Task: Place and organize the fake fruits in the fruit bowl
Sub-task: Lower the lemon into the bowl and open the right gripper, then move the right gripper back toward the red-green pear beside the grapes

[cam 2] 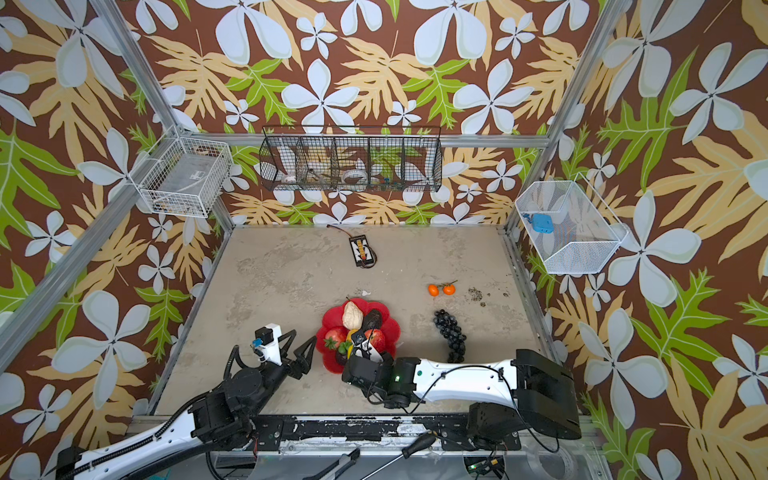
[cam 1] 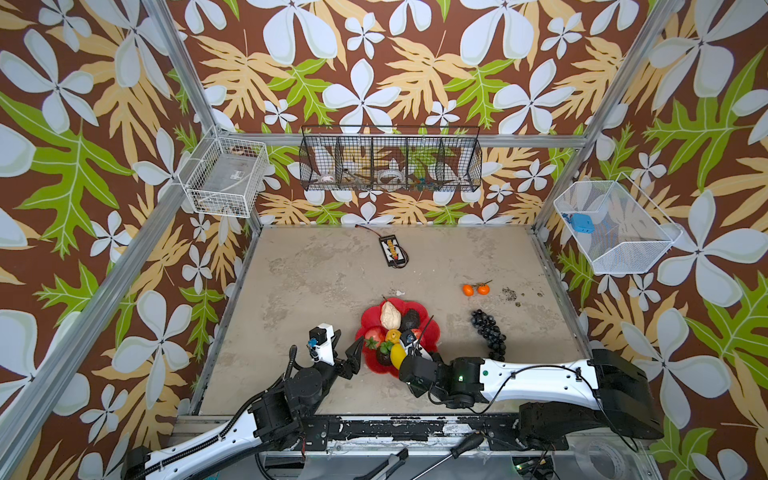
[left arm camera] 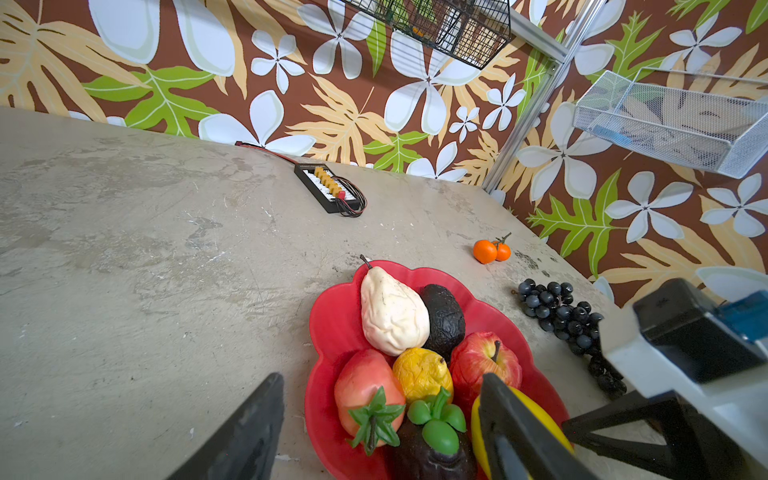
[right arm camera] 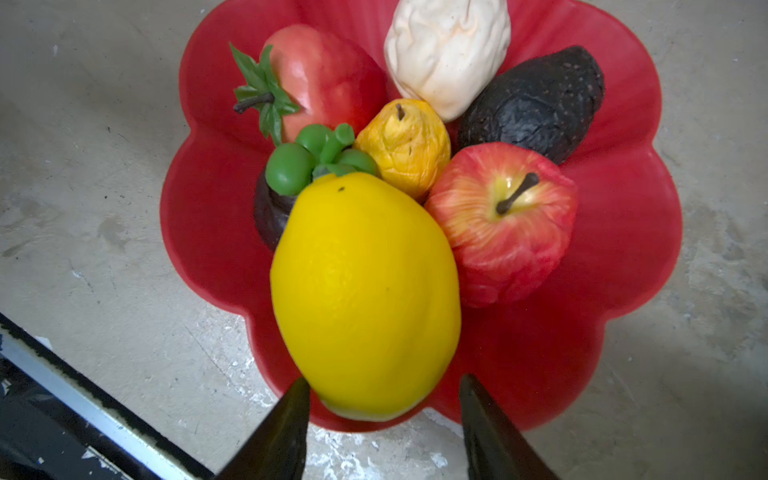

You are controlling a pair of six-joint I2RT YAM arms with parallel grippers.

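Top views: fruit bowl (cam 1: pixel 370 316) sits front-centre on the table (cam 1: pixel 311 270), crowded with pear-shaped piece (cam 1: pixel 390 314), avocado (cam 1: pixel 410 319) and more. right arm (cam 1: pixel 536 372) reaches over its near rim, lemon (cam 1: pixel 397 354) at the wrist end. Outside the bowl, well apart to its right, are the oranges (cam 1: pixel 475 289) and grape bunch (cam 1: pixel 489 332). left gripper (cam 1: pixel 353 359) sits just beside the bowl's left edge.

Left wrist: jaws wide apart, nothing between them. One finger crosses in front of the lemon.

Right wrist: right gripper (right arm camera: pixel 380 380) straddles the lemon's near end, jaws apart. One tip is on the skin and a sliver of red shows at the other, so it doesn't look clamped. Lemon looks settled on the near petal, against a dark green-topped fruit (right arm camera: pixel 291 166) and beside the apple (right arm camera: pixel 505 220).

My read: lemon drop-off is about finished. Next, lift the right gripper straight off without nudging the lemon, then fetch grapes or oranges. Grapes are nearer that arm.
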